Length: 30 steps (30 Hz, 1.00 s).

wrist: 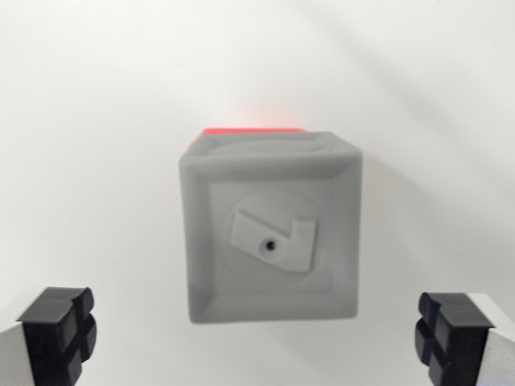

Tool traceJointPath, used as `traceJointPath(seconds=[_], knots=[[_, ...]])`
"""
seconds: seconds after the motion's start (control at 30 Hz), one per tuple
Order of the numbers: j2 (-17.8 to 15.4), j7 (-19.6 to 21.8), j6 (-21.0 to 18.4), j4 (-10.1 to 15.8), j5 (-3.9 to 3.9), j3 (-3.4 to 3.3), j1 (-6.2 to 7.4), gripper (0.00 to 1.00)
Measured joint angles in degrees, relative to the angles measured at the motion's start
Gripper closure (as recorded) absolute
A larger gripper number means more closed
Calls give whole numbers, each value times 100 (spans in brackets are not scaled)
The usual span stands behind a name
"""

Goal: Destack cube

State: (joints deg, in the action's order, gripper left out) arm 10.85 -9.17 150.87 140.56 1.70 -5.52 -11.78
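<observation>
Here, one grey cube (pixel 270 229) centred on a white surface (pixel 96 145), one red cube (pixel 251 129) peeking out beneath its far edge, gripper (pixel 257 338) spread wide, two black fingertips (pixel 58 331) flanking the grey cube's near side, touching nothing.

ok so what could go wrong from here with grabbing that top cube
The gripper is open, and the grey cube sits slightly right of midway, so one finger could touch first and push it. It rests on a red cube of which only a sliver shows, so a nudge might shift or topple the stack. The picture is blurred, so the alignment is uncertain.
</observation>
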Motion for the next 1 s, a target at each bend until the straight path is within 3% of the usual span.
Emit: traceJointPath(seconds=[0.37, 0.73, 0.77, 1.0], knots=[[540, -94, 534, -13, 134, 44, -15, 0], [810, -135, 772, -47, 189, 83, -38, 0], [815, -136, 776, -49, 190, 85, -40, 100], [816, -138, 779, -52, 190, 86, -42, 100]])
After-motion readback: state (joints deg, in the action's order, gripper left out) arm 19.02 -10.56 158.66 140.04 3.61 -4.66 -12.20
